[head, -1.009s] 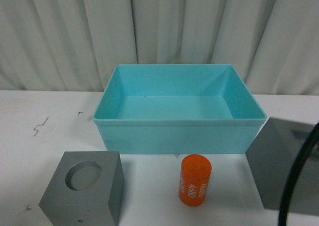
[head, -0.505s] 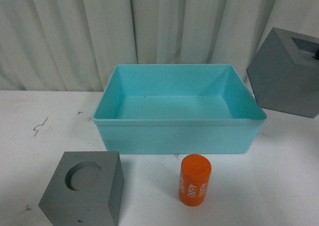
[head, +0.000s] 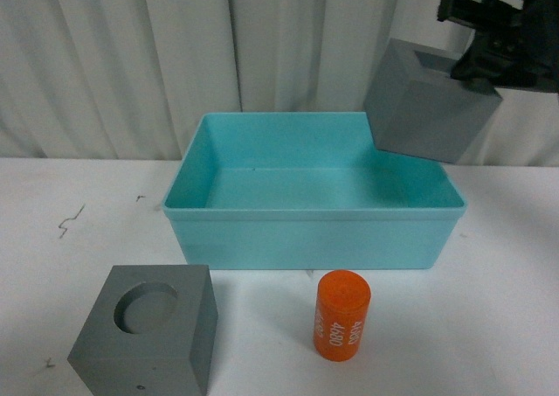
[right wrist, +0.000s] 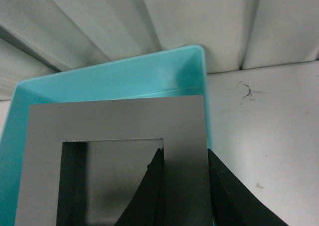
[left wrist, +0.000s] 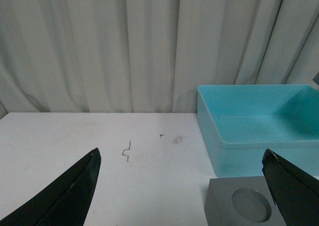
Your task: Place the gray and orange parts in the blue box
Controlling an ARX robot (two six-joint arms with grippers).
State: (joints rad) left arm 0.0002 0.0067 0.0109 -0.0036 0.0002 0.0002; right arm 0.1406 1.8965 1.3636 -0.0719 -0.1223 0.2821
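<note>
My right gripper (head: 479,57) is shut on the wall of the gray cube block with the square recess (head: 430,100), one finger inside the recess and one outside. It holds the block tilted in the air above the far right corner of the blue box (head: 314,205). In the right wrist view the block (right wrist: 119,121) fills the foreground over the blue box (right wrist: 99,81). The gray cube block with the round recess (head: 148,333) stands at the front left. An upright orange cylinder (head: 341,315) is in front of the box. My left gripper (left wrist: 182,186) is open above the table, near that block (left wrist: 244,206).
A white curtain (head: 131,55) hangs close behind the table. Small dark marks (head: 70,221) dot the white tabletop (head: 70,265) left of the box. In the left wrist view the blue box (left wrist: 249,121) lies ahead of the gripper.
The right gripper has lifted the square-recess block from the table at the front right, up and leftward, until it hangs over the box's far right corner. Nothing else has moved.
</note>
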